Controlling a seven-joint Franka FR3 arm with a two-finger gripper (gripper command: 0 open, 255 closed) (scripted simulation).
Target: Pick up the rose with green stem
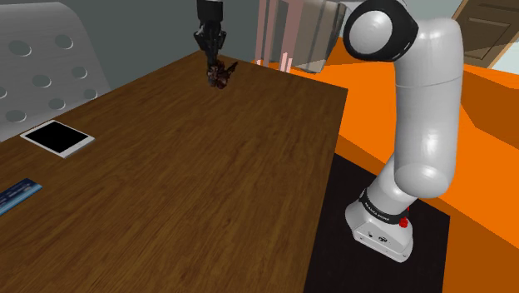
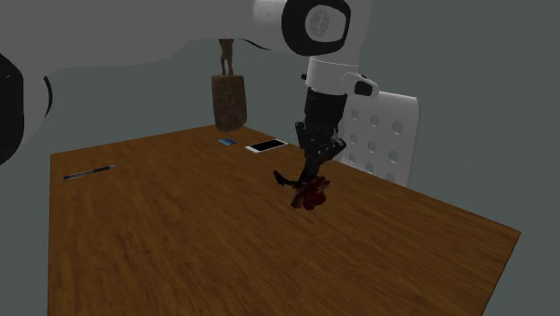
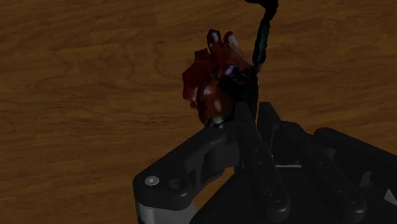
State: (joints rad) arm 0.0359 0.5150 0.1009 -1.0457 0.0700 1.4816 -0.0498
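A dark red rose (image 3: 210,83) with a thin dark green stem (image 3: 262,32) is held over the brown wooden table (image 1: 208,183), near its far edge in the shoulder view. My black gripper (image 3: 245,118) points down at it, fingers closed together on the base of the bloom where the stem begins. In the shoulder view the gripper (image 1: 214,65) stands upright right over the rose (image 1: 220,77). From the second exterior view the rose (image 2: 310,193) hangs at the fingertips of the gripper (image 2: 314,175), low over the tabletop; whether it touches the wood I cannot tell.
A white-framed black tablet (image 1: 56,138) and a blue item (image 1: 18,193) lie at the shoulder view's left. A white perforated chair (image 2: 386,126) stands behind the table. A pen (image 2: 88,171), a phone (image 2: 266,145) and a wooden object (image 2: 229,99) sit along the far side.
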